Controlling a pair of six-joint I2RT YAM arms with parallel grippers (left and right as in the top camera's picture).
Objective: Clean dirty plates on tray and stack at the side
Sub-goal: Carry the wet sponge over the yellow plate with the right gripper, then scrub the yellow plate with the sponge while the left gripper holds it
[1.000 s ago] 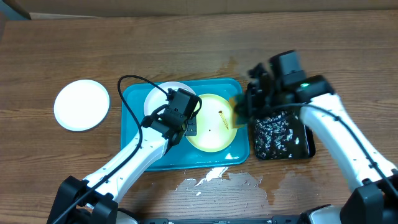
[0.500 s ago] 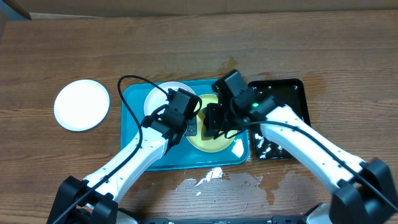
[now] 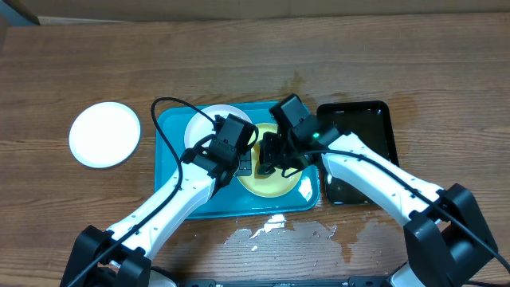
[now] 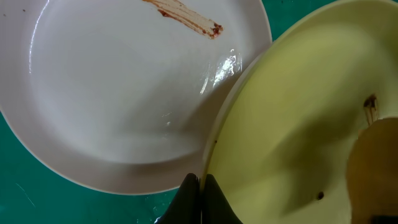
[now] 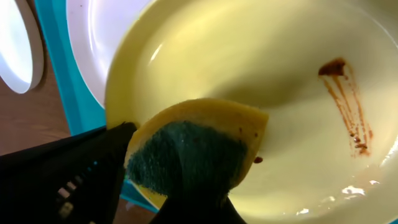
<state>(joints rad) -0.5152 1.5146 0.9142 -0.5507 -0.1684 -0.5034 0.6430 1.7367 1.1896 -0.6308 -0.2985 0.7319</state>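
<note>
Sponge (image 5: pixel 199 146) clamped in the right claw (image 3: pixel 267 165), over the smeared yellow plate (image 5: pixel 280 74) in the tray (image 3: pixel 170 163); left claw (image 4: pixel 200 188) pinched closed at that plate's rim, beside a smeared white plate (image 4: pixel 124 93); third plate (image 3: pixel 104 134) sits on the table (image 3: pixel 239 64), left of the tray

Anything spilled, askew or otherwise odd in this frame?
Yes. A whitish, wet-looking splash lies on the table just in front of the tray, outside it. Over the tray, the yellow plate is held tilted by the left claw, overlapping the smeared white plate at its edge.
</note>
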